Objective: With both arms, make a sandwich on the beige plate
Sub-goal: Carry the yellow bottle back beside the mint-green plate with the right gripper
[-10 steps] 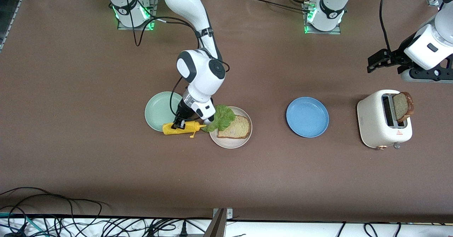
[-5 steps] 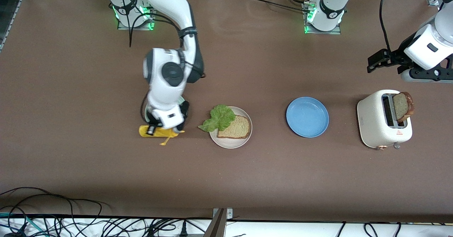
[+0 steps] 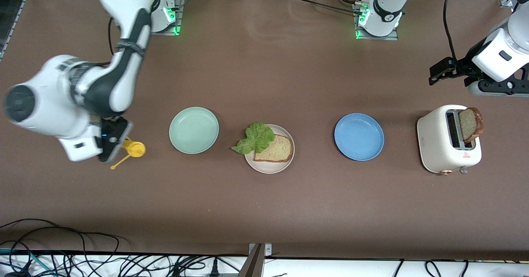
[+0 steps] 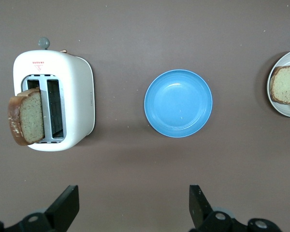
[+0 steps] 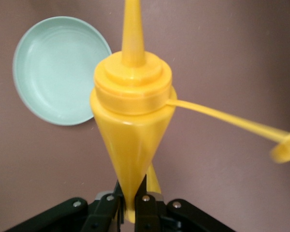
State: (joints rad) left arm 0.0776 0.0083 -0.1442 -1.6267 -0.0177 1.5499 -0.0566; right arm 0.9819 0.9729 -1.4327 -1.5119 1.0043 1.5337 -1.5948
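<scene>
The beige plate (image 3: 268,168) sits mid-table with one bread slice (image 3: 276,149) on it and a green lettuce leaf (image 3: 257,138) lying half over its rim. A second bread slice (image 3: 471,124) stands up out of the white toaster (image 3: 442,140). My right gripper (image 3: 117,144) is shut on a yellow squeeze bottle (image 3: 133,149), over the table beside the mint-green plate (image 3: 194,130), toward the right arm's end. In the right wrist view the jaws (image 5: 133,203) pinch the bottle (image 5: 133,116) around the middle of its body. My left gripper (image 3: 439,72) hangs open and empty over the table by the toaster, and that arm waits.
A blue plate (image 3: 358,137) lies between the beige plate and the toaster. The left wrist view shows the toaster (image 4: 77,96), the blue plate (image 4: 178,103) and the beige plate's edge (image 4: 280,108). Cables run along the table's front edge.
My right arm has swung from the beige plate past the mint-green plate toward its own end of the table, carrying the yellow bottle. The left arm has not moved.
</scene>
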